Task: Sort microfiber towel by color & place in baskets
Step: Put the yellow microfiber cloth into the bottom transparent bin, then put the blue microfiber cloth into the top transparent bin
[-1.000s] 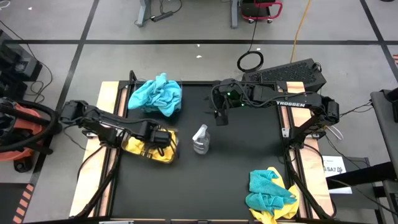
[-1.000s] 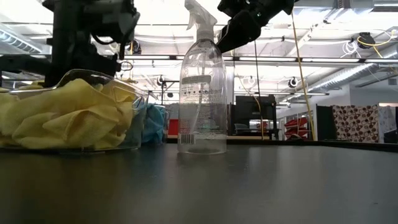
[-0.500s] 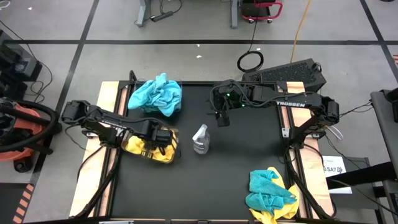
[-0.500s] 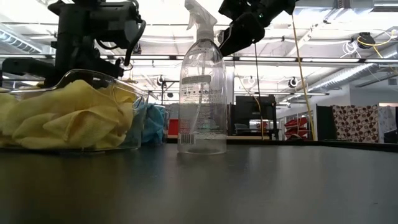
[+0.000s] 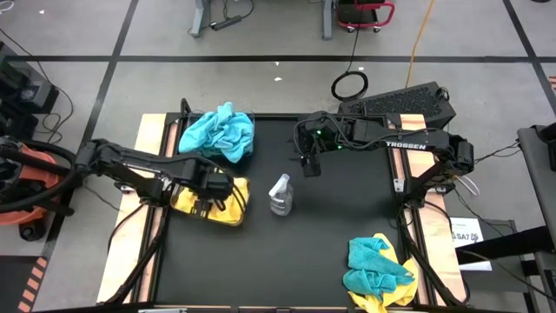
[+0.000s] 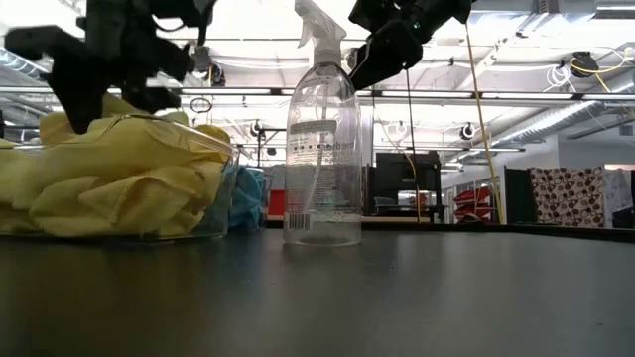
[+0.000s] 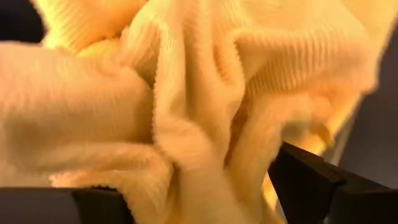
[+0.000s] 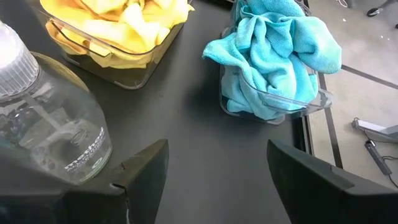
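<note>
My black table (image 5: 330, 235) lay under both my arms. On its left side stood two clear baskets, one behind the other. The nearer basket (image 5: 211, 211) held yellow towels (image 6: 109, 188), heaped up past its rim; the farther basket (image 8: 273, 102) held teal towels (image 5: 219, 132), likewise piled above its wall. At the table's near right corner lay a loose pile (image 5: 376, 274), teal cloth on top of yellow, well apart from both baskets. A clear spray bottle (image 5: 280, 195) stood upright near the middle, just beside the yellow basket.

My left gripper (image 5: 208, 193) hung over the yellow basket, right down at the heap. From my left wrist I saw yellow fabric lying between my dark fingers (image 7: 311, 180), which stood apart on either side of it; whether they were pinching the cloth I could not tell. My right gripper (image 5: 308, 163) hovered above the table's far middle, behind the bottle, its jaws spread wide with nothing between them.
</note>
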Controlling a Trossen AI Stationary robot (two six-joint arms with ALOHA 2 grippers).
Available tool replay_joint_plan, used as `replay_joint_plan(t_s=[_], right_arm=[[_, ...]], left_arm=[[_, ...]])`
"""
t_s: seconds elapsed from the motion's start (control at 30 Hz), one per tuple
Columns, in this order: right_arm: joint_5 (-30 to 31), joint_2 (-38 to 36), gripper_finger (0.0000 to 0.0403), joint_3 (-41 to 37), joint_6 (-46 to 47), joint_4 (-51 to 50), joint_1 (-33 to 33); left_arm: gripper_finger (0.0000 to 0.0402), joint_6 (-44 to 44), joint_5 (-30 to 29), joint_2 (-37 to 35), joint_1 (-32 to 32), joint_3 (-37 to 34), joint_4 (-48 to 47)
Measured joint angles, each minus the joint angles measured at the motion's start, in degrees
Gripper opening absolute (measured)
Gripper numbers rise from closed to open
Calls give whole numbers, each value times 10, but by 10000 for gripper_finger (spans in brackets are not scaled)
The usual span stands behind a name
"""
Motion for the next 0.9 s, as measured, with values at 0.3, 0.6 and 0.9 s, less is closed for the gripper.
replay_joint_plan(t_s=[0.3, 0.6, 0.9], right_arm=[[0, 0, 264, 0, -3, 0, 0], [0, -3, 264, 0, -5, -9, 0], [0, -27, 264, 0, -12, -61, 0]], left_arm=[[253, -27, 1, -59, -1, 64, -62], [253, -32, 0, -98, -1, 122, -88], [253, 30, -27, -125, -1, 131, 34]])
